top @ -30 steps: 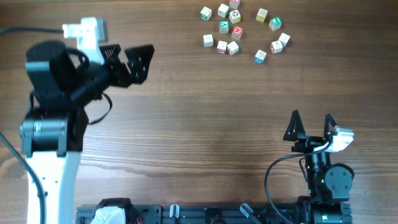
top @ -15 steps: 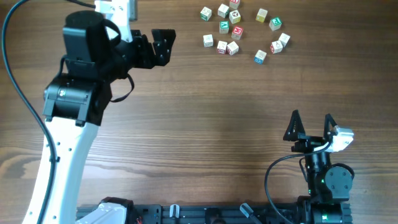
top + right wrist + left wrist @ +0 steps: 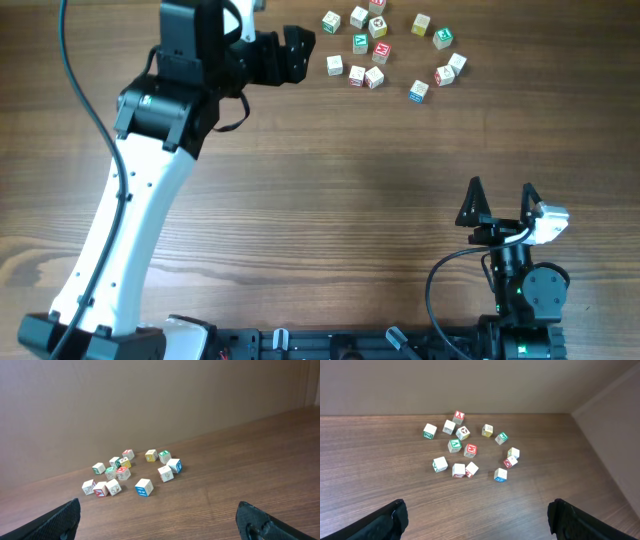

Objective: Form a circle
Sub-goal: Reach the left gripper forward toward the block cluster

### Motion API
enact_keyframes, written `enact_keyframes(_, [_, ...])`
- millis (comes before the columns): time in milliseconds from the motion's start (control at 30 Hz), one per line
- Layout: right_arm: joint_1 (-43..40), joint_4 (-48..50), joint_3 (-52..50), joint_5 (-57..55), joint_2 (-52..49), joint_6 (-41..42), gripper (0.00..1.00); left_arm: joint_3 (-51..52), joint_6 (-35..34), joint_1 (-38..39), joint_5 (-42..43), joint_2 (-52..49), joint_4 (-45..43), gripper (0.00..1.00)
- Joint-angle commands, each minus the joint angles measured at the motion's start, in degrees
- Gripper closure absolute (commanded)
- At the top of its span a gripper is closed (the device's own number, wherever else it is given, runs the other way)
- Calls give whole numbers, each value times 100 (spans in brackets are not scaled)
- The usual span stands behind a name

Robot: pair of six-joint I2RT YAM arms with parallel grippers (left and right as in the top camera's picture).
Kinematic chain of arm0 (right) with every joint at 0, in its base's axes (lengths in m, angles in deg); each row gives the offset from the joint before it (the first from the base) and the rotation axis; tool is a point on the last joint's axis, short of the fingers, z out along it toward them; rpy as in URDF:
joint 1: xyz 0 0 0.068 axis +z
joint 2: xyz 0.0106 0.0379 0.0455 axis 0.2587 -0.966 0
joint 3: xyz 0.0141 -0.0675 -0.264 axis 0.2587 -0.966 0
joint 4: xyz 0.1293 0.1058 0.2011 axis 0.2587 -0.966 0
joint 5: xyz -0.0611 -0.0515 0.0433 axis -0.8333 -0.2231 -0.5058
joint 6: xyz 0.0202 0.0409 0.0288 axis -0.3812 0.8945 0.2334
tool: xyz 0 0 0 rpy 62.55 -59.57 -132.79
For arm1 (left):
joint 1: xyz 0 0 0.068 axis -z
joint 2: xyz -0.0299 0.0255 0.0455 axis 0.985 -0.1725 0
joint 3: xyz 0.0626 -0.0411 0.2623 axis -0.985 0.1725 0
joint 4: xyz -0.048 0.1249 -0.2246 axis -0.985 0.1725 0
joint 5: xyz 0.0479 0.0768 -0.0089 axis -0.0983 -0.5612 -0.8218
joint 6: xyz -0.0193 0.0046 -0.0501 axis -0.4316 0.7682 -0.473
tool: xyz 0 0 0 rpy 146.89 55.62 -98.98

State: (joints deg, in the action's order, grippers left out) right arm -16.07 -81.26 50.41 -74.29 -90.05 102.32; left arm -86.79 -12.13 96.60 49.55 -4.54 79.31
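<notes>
The left claw point(image 3: 285, 57) is released, its fingers spread wide with nothing between them. It hangs over the far part of the tabletop point(image 3: 330, 180), just left of the letter cubes point(image 3: 381, 52) and not touching any of them. In its own wrist view the two fingertips point(image 3: 395, 517) show only at the bottom corners, and the cubes point(image 3: 470, 450) lie ahead on the wood in a loose scatter, not yet a ring. Most sit apart from one another. Two at the near edge of the group point(image 3: 458, 470) appear to touch, and a blue-faced cube point(image 3: 500, 474) lies alone to their right. The right claw point(image 3: 500, 190) is also released and empty. It sits at the near right of the tabletop, well away from the cubes, fingers pointing toward them. Its wrist view shows the cubes point(image 3: 144, 487) far off, in front of a plain wall point(image 3: 150, 400).
</notes>
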Motion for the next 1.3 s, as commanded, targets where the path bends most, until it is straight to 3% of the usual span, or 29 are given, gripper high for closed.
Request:
enact_keyframes(0, [-7,26,-4,96,35,-96,0,-308,-13,13,-264,-313,7,7])
enact_keyframes(200, [-7,26,-4,94,35,-98,0,-610,-11,13,-380,-761,-133,7])
enact_keyframes(333, [-7,26,-4,96,35,-98,0,-922,-4,11,-662,-1325,-264,0])
enact_keyframes(667, [-7,26,-4,96,35,-96,0,-1847,-46,352,-616,-3283,-957,1])
enact_keyframes(1067, [-7,26,-4,96,35,-98,0,-1878,-1296,483,-782,-4968,-1910,10])
enact_keyframes(1267, [-7,26,-4,94,35,-96,0,-1878,-1362,699,-1421,-5311,-2070,11])
